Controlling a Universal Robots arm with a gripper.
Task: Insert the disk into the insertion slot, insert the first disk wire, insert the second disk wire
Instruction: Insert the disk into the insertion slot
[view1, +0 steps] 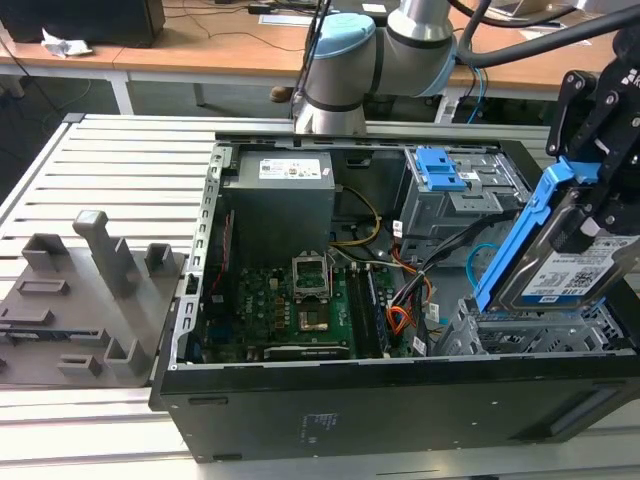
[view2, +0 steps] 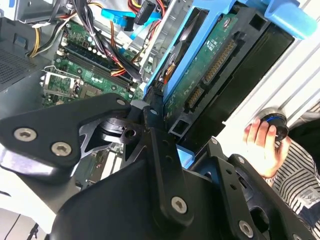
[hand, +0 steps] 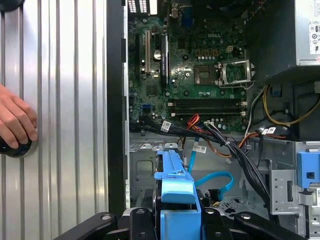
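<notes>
Ribbed aluminium forms the table (view1: 120, 150), and an open black computer case (view1: 350, 410) lies on its side on it, toward the edge at the exterior view's right. A grey fixture plate (view1: 70, 300) sits at the opposite edge.

Inside the case we see a green motherboard (view1: 290, 310), a grey power supply (view1: 282, 195) and a taller grey cage (view1: 470, 195) with a blue latch. The insertion slot (view1: 530, 330) sits in the case's near corner at the exterior view's right. The first disk wire (view1: 400, 318) and the second disk wire (view1: 480, 262) lie loose between motherboard and cages, the blue one curled in a loop.

The disk (view1: 565, 265) hangs tilted just above the insertion slot, its lower end at the cage's upper rim; we cannot tell whether they touch. The gripper (view1: 590, 190) reaches nearly straight down, its black fingers (view2: 160, 155) pinching the disk by its blue caddy.

A person's hand (hand: 15, 122) rests on a round black knob (hand: 17, 148) on the table beside the case.
</notes>
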